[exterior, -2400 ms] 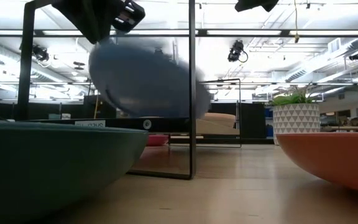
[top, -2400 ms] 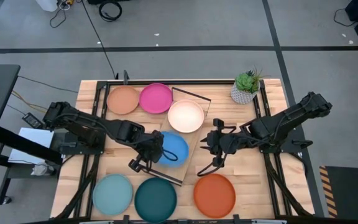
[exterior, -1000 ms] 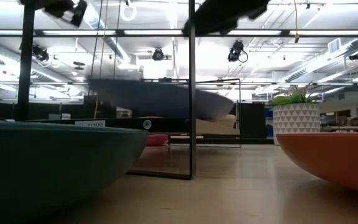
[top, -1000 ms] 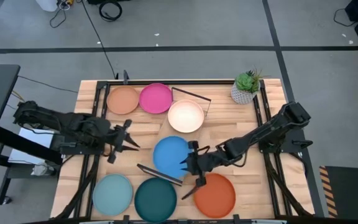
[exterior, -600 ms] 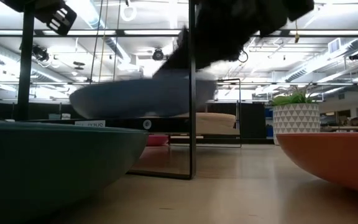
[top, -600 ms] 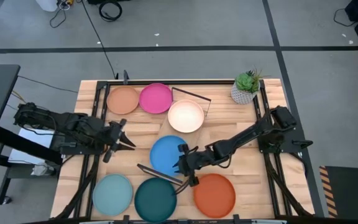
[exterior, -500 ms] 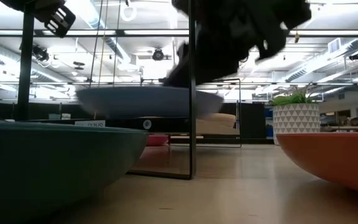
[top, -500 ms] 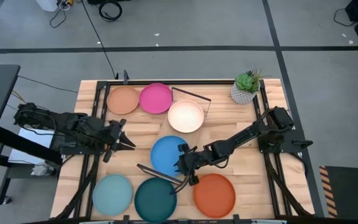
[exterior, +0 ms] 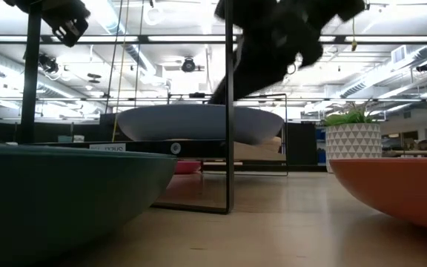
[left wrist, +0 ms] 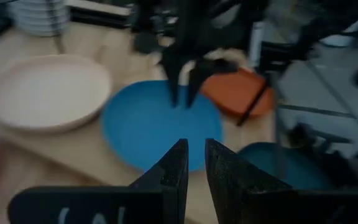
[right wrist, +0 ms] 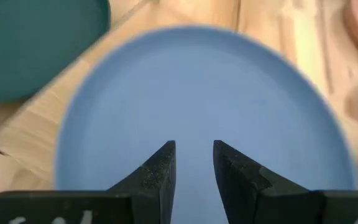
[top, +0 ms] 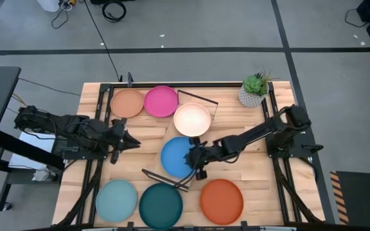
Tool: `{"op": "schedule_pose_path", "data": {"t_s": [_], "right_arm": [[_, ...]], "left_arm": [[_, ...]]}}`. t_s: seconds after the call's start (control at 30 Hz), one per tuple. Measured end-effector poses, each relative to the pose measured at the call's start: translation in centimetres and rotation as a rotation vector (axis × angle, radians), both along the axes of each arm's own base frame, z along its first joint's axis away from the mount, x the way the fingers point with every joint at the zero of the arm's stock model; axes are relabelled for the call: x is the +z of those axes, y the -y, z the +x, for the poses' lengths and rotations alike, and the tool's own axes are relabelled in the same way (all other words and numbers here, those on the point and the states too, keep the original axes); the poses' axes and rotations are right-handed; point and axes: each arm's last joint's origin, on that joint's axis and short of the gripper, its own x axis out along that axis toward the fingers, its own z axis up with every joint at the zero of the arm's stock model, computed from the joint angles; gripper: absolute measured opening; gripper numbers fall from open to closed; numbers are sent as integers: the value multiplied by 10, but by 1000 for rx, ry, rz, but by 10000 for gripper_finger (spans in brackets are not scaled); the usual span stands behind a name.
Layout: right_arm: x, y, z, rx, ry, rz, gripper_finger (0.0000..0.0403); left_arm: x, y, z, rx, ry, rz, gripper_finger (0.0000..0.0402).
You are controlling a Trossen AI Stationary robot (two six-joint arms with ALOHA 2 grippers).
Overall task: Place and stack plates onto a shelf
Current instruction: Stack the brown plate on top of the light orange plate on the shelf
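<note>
Plates are going onto the shelf point(top: 205, 149) one at a time, and the blue plate point(top: 177, 156) is the one in play. The right gripper point(top: 198, 160), fingers slightly parted and grasping nothing, sits at the plate's right rim — since half a second ago it has nudged the plate up the board toward the cream plate point(top: 192, 119). It looks seated now, so another plate can follow. The left gripper point(top: 119, 138), nearly closed and empty, has drawn back to the table's left. Only the low view shows the blue plate point(exterior: 199, 123) lying level on the raised board — from overhead its height is lost.
</note>
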Motion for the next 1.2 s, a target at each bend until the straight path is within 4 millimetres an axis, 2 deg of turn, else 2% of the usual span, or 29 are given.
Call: {"op": "schedule_pose_path", "data": {"t_s": [0.13, 0.27, 0.4, 0.57, 0.73, 0.8, 1.0, 1.2], "right_arm": [[15, -10, -5, 55, 70, 41, 113], [5, -22, -7, 107, 90, 66, 113], [0, -21, -13, 51, 43, 25, 113], [19, -23, -31, 1, 23, -15, 113], [42, -27, -56, -60, 25, -70, 113], [45, -28, -66, -69, 42, -75, 113], [40, -29, -84, -81, 77, -36, 113], [27, -31, -89, -63, 101, -27, 113]], "left_arm": [[-6, -3, -1, 95, -59, 38, 59], [-12, -7, 0, 235, -107, 62, 59], [-22, -14, 7, 354, -193, 45, 59], [-40, -28, 21, 438, -365, 26, 59], [-57, -53, 27, 576, -538, 9, 59], [-62, -65, 25, 621, -608, 7, 59], [-73, -102, 24, 726, -679, -143, 59], [-93, -130, 22, 790, -815, -170, 80]]}}
